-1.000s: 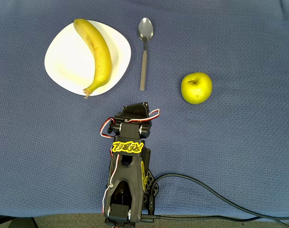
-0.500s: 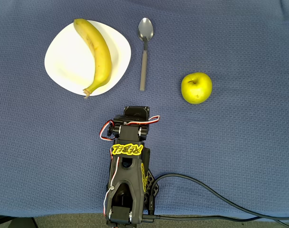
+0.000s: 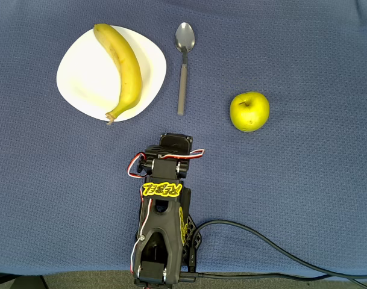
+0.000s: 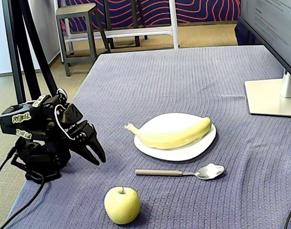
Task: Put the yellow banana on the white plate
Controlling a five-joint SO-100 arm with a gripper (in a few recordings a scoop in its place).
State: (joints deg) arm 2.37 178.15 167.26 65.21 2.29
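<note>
From overhead, we see the yellow banana (image 3: 124, 67) lying across the white plate (image 3: 81, 78), a long smooth curve with its brownish stem tip poking just past the plate's lower rim and its other end reaching the upper rim. The plate is glossy, with a rounded-square outline, and sits at upper left on a blue woven tablecloth (image 3: 304, 180). Just to its right lies a metal spoon (image 3: 183, 66), bowl pointing up the picture, and farther right a round yellow-green apple (image 3: 249, 111); broad bare cloth opens to the right and lower left. The black arm (image 3: 164, 211) is folded back below the plate, well apart from it. In the fixed view, we find the banana (image 4: 176, 134) resting on the plate (image 4: 183, 151), stem toward the left, with the spoon (image 4: 183, 172) and apple (image 4: 122, 204) nearer the camera. The gripper (image 4: 96, 153) hangs at left, pointing down toward the cloth, empty; its dark fingers appear drawn close together, though this angle leaves us unsure. A monitor stand (image 4: 272, 95) occupies the table's far right.
</note>
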